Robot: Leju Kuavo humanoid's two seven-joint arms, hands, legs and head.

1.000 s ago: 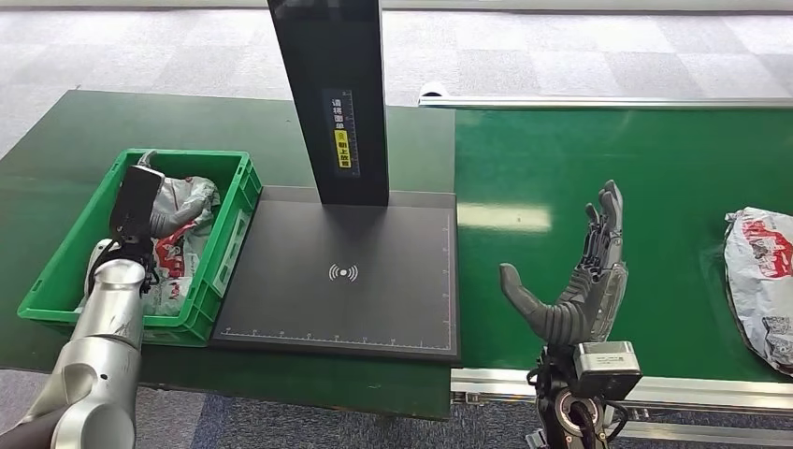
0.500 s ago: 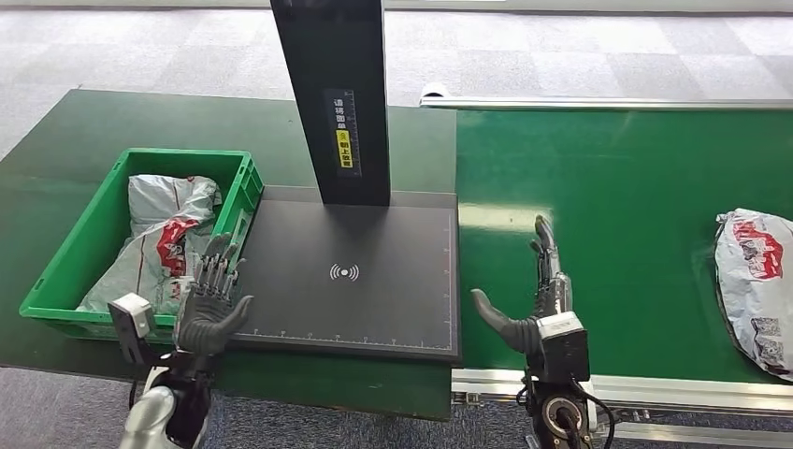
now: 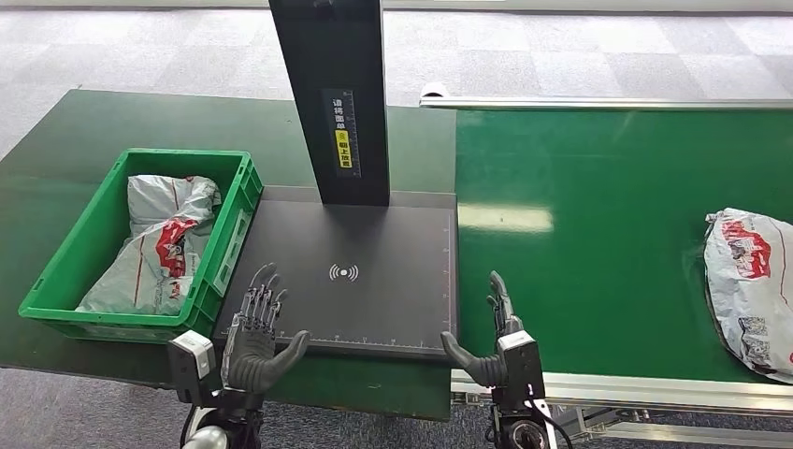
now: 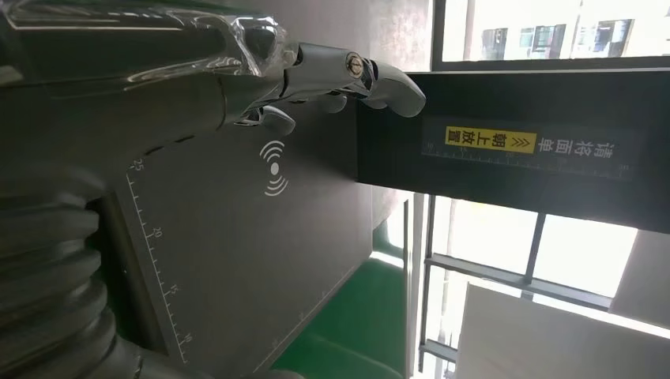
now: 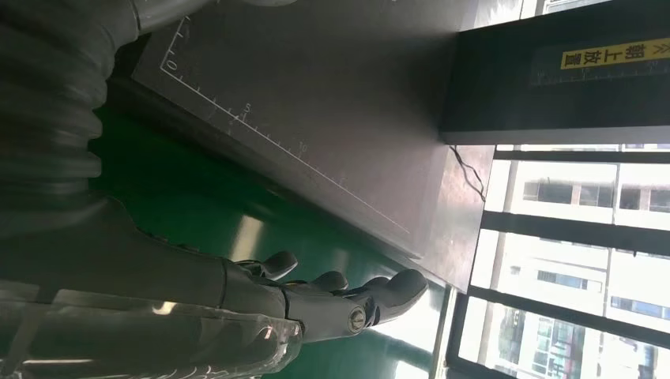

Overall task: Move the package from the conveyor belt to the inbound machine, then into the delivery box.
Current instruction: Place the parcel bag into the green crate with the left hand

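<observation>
On the conveyor belt, a package, untouched.

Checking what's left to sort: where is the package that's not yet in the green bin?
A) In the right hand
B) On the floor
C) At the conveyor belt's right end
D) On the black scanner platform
C: the package lies on the green conveyor belt at the far right.

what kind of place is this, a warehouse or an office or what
Probably a parcel-sorting station set up indoors, perhaps in an office: a green conveyor belt carries a bagged package, a black inbound machine has a scan pad, and a green delivery box holds parcels, on carpet tiles.
</observation>
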